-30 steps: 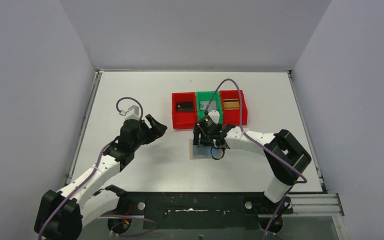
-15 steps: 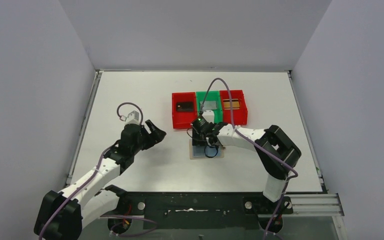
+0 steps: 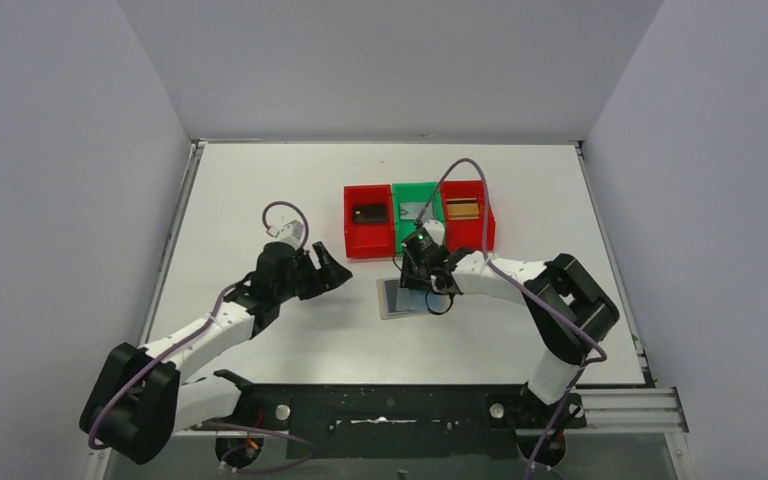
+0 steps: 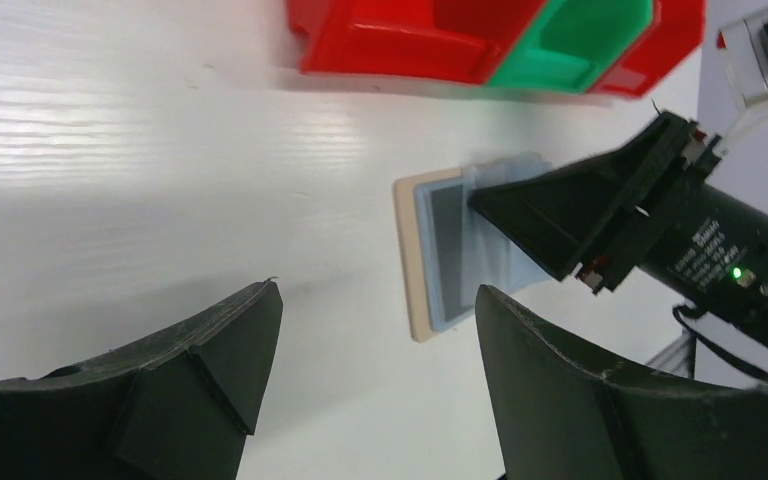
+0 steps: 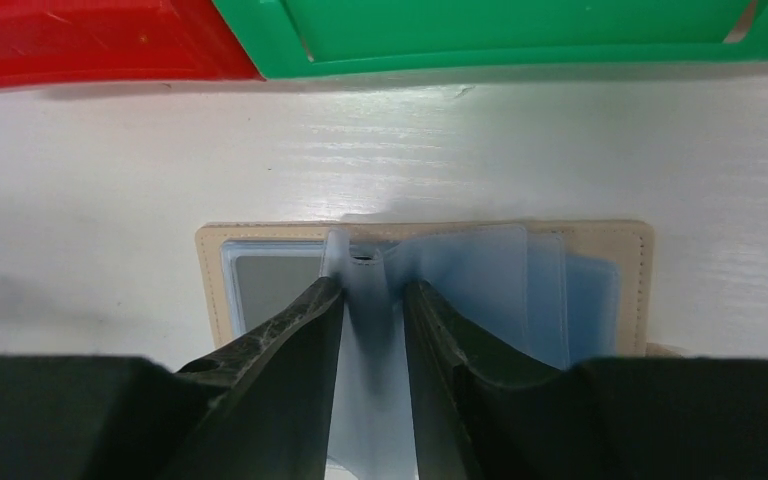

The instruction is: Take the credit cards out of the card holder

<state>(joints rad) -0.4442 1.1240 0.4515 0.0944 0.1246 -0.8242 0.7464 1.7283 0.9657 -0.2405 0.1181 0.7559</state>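
Your right pincer (image 5: 370,288) is closing on a blue sleeve (image 5: 362,262) of the card holder (image 5: 642,262), likely to bare the grey card (image 5: 270,282) just beside it; your left pincer (image 4: 378,295) gapes empty.

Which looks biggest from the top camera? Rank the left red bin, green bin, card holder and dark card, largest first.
1. left red bin and green bin: alike; the right arm hides part of the green one, so no ranking.
2. card holder, also partly hidden.
3. dark card, in the left red bin.
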